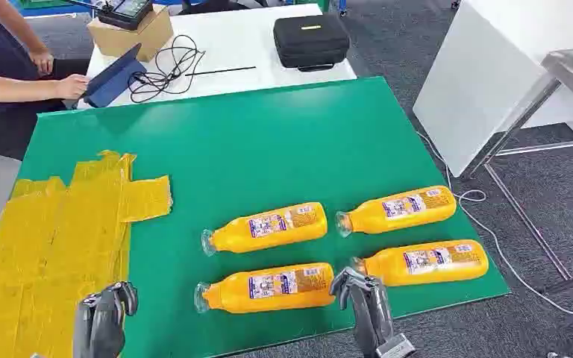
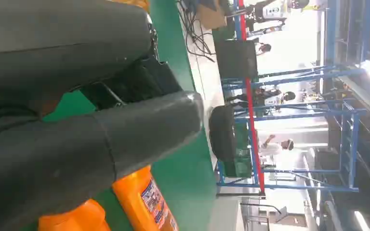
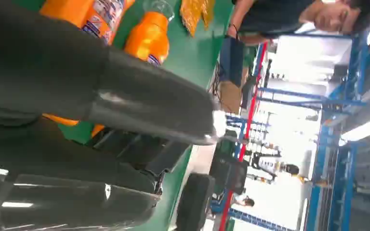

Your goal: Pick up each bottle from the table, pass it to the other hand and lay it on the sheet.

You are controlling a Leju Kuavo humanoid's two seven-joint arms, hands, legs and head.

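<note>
Four full bottles [image 1: 269, 289] lie beside the yellow sheet [image 1: 45, 246]; smooth, rigid, fairly heavy (likely slippery), best gripped mid-body. Right hand [image 1: 358, 294] and left hand [image 1: 108, 309] are held empty, fingers apart

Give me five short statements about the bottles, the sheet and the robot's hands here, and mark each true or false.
1. Four orange bottles lie on their sides on the green mat. True.
2. One bottle already lies on the yellow sheet. False: the sheet bears no bottle.
3. The right hand is near the two closest bottles. True.
4. The left hand holds a bottle. False: it holds nothing.
5. The black case sits on the green mat. False: it sits on the white table beyond.
</note>
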